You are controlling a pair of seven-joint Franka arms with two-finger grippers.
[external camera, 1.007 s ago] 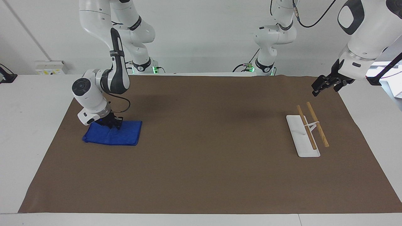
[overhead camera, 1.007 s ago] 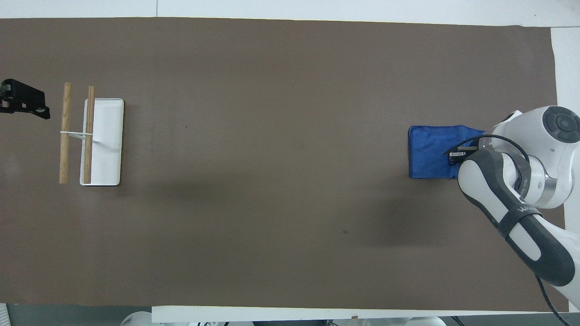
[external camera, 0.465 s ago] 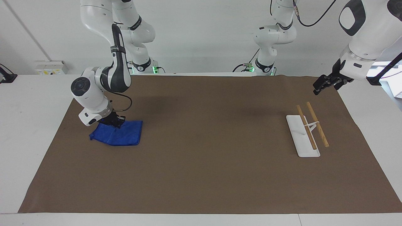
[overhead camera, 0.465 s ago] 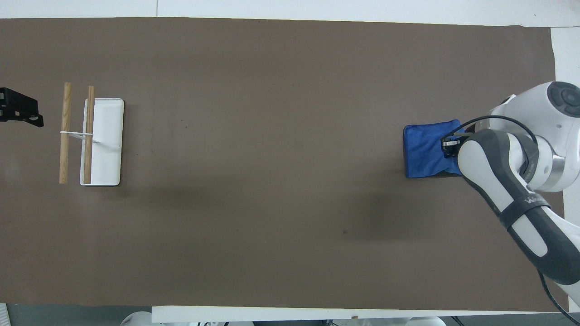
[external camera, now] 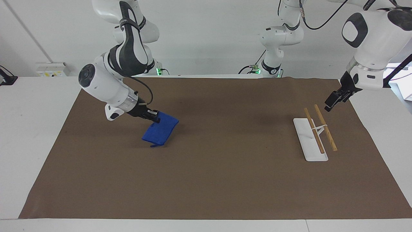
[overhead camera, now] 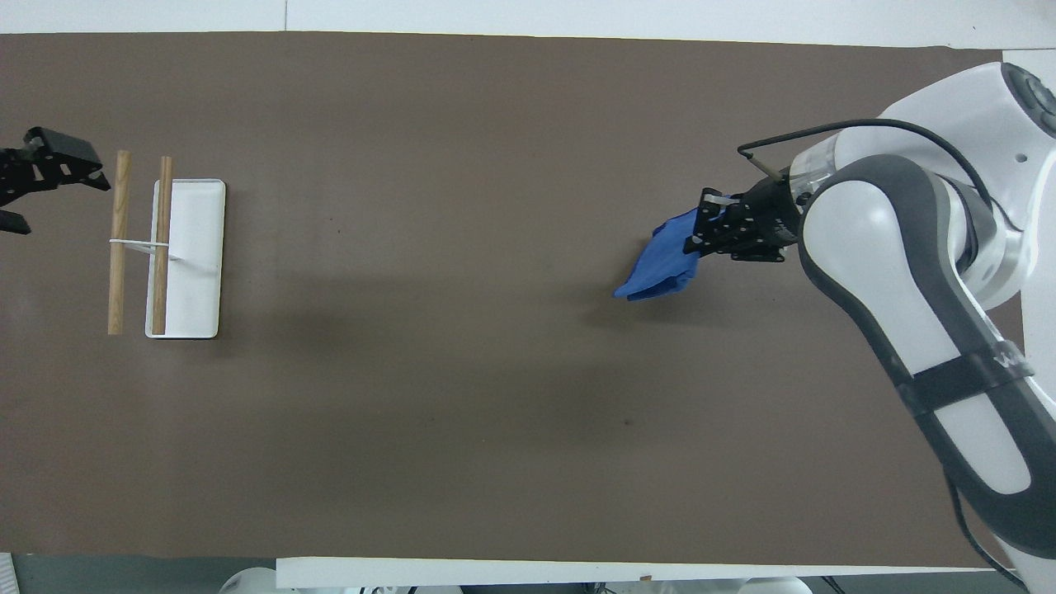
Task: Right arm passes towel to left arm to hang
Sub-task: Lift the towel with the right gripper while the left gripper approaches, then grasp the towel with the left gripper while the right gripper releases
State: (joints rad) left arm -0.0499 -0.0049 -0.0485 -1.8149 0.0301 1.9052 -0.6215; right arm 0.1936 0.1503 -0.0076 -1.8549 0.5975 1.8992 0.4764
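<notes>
Right gripper (external camera: 156,118) fingers pinch the towel (external camera: 160,131) by one edge, clear of the worktop (external camera: 206,180). Left gripper (external camera: 331,102), fingers wide open, waits at the rack's (external camera: 310,139) one o'clock. Carry level; present the loose edge.

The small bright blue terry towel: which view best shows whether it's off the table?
The facing view: the small bright blue terry towel hangs from the right gripper. In the overhead view, the towel shows only its top, with height unclear.
</notes>
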